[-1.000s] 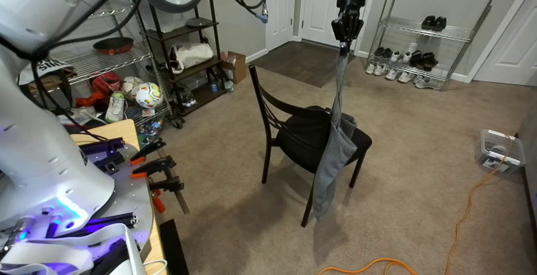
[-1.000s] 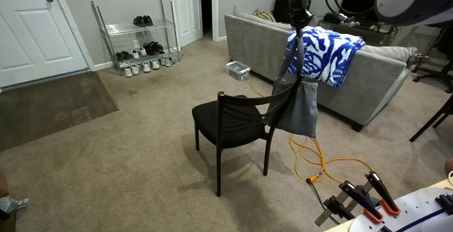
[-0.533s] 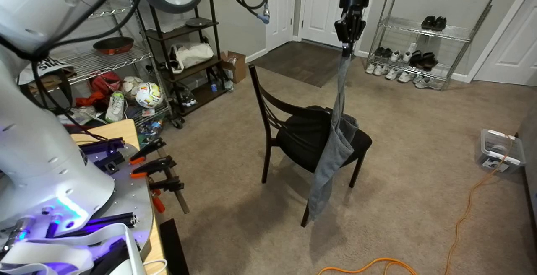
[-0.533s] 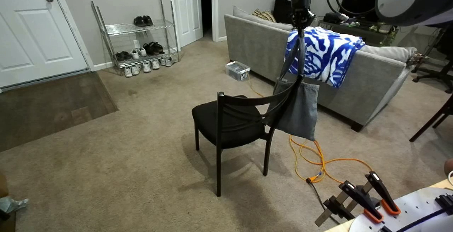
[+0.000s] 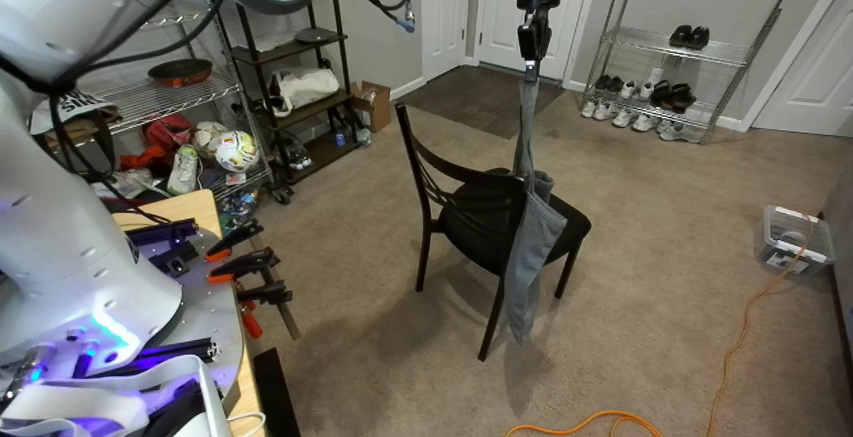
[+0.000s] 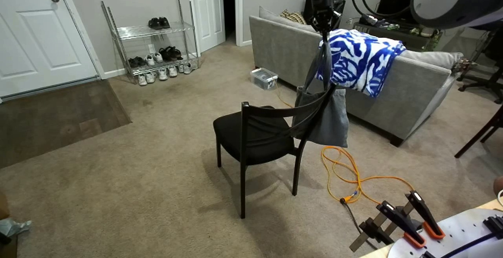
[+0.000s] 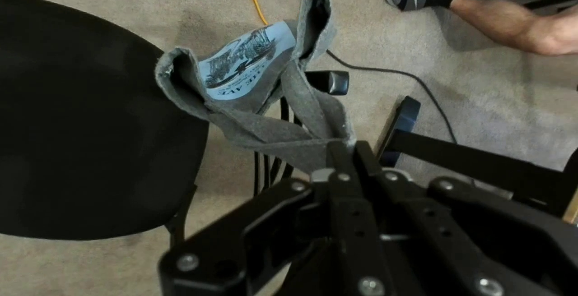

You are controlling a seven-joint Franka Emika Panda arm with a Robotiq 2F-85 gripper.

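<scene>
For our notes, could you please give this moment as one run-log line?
gripper: shut on straps of gray bag | bag: hanging beside black chair, contact unclear | chair: upright on carpet

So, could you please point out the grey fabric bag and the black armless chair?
Grey fabric bag [image 5: 534, 244]: in an exterior view, its body.
Black armless chair [image 7: 92, 120]: in the wrist view, its seat.

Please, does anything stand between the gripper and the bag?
Nothing visible stands between them: the gripper holds the bag by its strap. The chair back is close beside the bag; whether they touch, I cannot tell.
</scene>
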